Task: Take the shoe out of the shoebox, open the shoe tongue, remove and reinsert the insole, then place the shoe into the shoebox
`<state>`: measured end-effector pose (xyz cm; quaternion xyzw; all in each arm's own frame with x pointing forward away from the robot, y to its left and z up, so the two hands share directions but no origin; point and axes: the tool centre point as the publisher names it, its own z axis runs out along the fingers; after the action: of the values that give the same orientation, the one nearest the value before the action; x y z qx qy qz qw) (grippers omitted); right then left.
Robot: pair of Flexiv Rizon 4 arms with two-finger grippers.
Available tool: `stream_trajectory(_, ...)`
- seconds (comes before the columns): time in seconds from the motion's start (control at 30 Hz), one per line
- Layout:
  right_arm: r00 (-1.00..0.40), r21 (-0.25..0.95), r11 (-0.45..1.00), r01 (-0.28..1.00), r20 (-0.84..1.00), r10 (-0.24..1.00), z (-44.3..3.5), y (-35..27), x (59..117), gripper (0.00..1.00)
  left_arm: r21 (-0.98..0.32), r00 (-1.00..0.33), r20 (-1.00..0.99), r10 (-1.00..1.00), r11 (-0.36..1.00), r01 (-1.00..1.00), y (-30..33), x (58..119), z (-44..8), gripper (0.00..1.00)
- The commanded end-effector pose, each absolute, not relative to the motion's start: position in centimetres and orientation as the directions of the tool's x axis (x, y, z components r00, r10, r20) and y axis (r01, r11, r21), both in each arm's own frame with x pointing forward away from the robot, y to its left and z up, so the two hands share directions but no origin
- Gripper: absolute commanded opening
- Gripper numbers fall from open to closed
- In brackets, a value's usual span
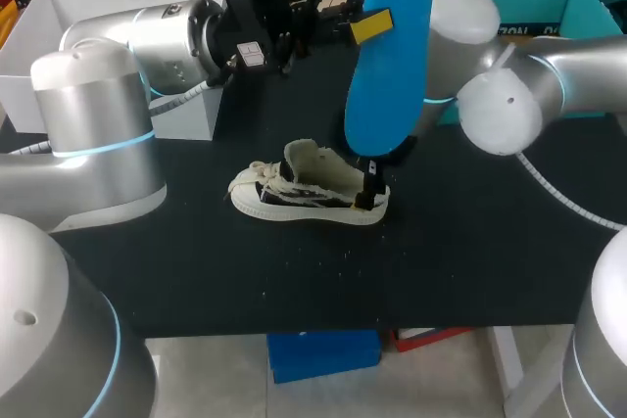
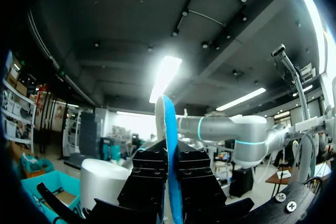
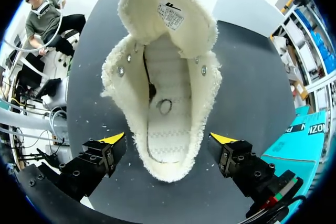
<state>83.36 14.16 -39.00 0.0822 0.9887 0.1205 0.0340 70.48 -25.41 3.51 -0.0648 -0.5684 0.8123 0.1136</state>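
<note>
Black table point(image 1: 470, 261): shoe point(image 1: 309, 193) sits mid-table on its sole, tongue folded back. Insole point(image 1: 387, 56) is out and upright in the air above it, pinched by left gripper point(image 1: 364, 26). Right gripper point(image 3: 169, 140) is spread, 1 finger each side of the heel, not clamping. Step looks like reinsert. Next: feed the insole toe-first into the opening, with the right steadying the heel. Only the right wrist view shows the bare footbed. The left wrist view shows the insole edge-on between 2 fingers.
</note>
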Motion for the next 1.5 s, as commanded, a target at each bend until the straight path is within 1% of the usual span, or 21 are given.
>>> stream_trajectory(0.03, -0.986, 0.171, 0.974, 0.151, -0.041, 0.160, -39.4, 15.0, 83.8, 1.00, -0.938, -0.966, 0.022, 0.259, -0.328, -0.109, -25.4, 70.4, 3.4, 0.00)
stream_trajectory(0.3, -0.992, 0.136, 0.984, 0.112, -0.039, 0.118, -39.9, 15.4, 84.1, 1.00, -0.938, -0.966, 0.022, 0.259, -0.328, -0.109, -25.4, 70.4, 3.4, 0.00)
stream_trajectory(0.37, -0.996, 0.087, 0.993, 0.079, -0.045, 0.083, -39.9, 15.5, 84.2, 1.00, -0.938, -0.966, 0.022, 0.259, -0.328, -0.109, -25.4, 70.4, 3.4, 0.00)
stream_trajectory(0.9, -0.995, 0.112, 0.991, 0.080, -0.045, 0.085, -40.1, 15.5, 84.0, 1.00, -0.938, -0.966, 0.022, 0.259, -0.328, -0.109, -25.4, 70.4, 3.4, 0.00)
stream_trajectory(0.97, -0.995, 0.137, 0.988, 0.076, -0.054, 0.084, -40.2, 15.3, 84.0, 1.00, -0.938, -0.966, 0.022, 0.259, -0.328, -0.109, -25.4, 70.4, 3.4, 0.00)
stream_trajectory(1.07, -0.996, 0.200, 0.979, 0.033, -0.080, 0.050, -40.3, 15.2, 84.0, 1.00, -0.938, -0.966, 0.022, 0.259, -0.328, -0.109, -25.4, 70.4, 3.4, 0.00)
stream_trajectory(1.17, -0.994, 0.318, 0.948, 0.016, -0.098, 0.050, -40.0, 15.6, 83.8, 1.00, -0.938, -0.966, 0.022, 0.259, -0.328, -0.109, -25.4, 70.4, 3.4, 0.00)
stream_trajectory(1.27, -0.991, 0.467, 0.884, 0.011, -0.111, 0.071, -39.9, 15.9, 83.8, 1.00, -0.938, -0.966, 0.022, 0.259, -0.328, -0.109, -25.4, 70.4, 3.4, 0.00)
stream_trajectory(1.5, -0.992, 0.595, 0.803, -0.027, -0.115, 0.052, -39.9, 16.3, 83.9, 1.00, -0.938, -0.966, 0.022, 0.259, -0.328, -0.109, -25.4, 70.4, 3.4, 0.00)
